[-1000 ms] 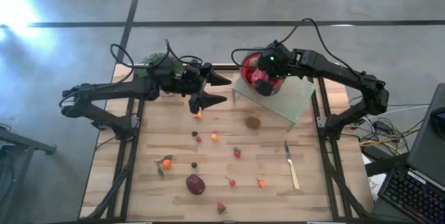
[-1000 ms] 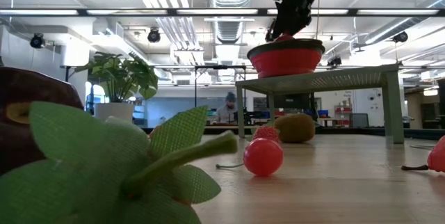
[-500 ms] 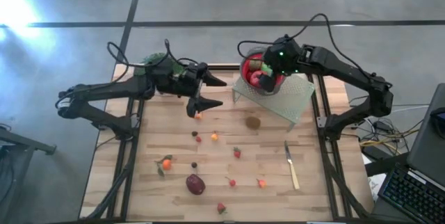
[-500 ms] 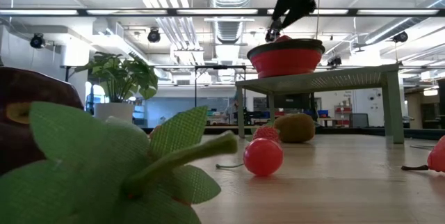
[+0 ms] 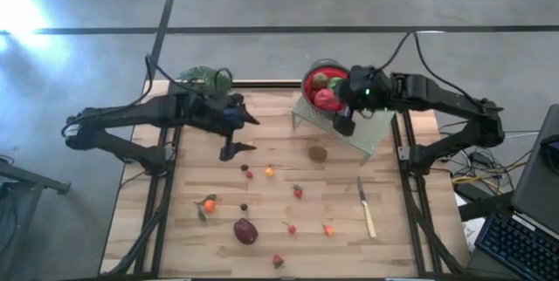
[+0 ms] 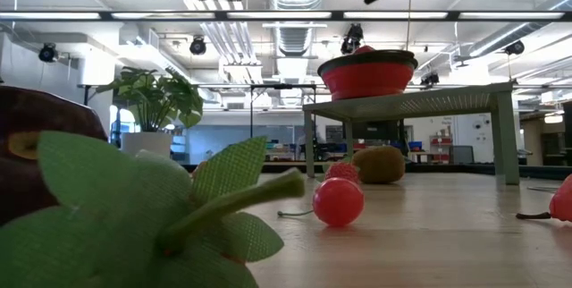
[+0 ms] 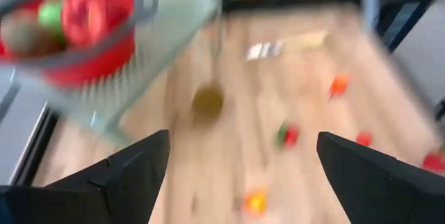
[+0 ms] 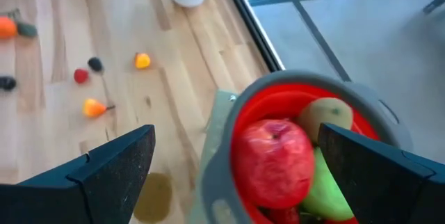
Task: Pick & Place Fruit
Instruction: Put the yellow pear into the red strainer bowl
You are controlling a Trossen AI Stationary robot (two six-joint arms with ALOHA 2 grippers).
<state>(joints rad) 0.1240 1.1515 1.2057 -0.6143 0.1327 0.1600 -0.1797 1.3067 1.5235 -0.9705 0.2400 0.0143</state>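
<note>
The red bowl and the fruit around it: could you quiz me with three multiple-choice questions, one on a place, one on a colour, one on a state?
1. Where does the red bowl stand?
A. on the raised mesh rack
B. on the floor
C. beside the knife

2. What colour is the biggest fruit in the bowl, in the right wrist view?
A. blue
B. red
C. white

3. How is the right tool?
A. shut on a kiwi
B. shut on the knife
C. open, empty

Answers: 1 A, the low view shows the bowl on top of the rack, above the table. 2 B, the red apple fills the middle. 3 C, its fingers stand wide apart with nothing between.
</note>
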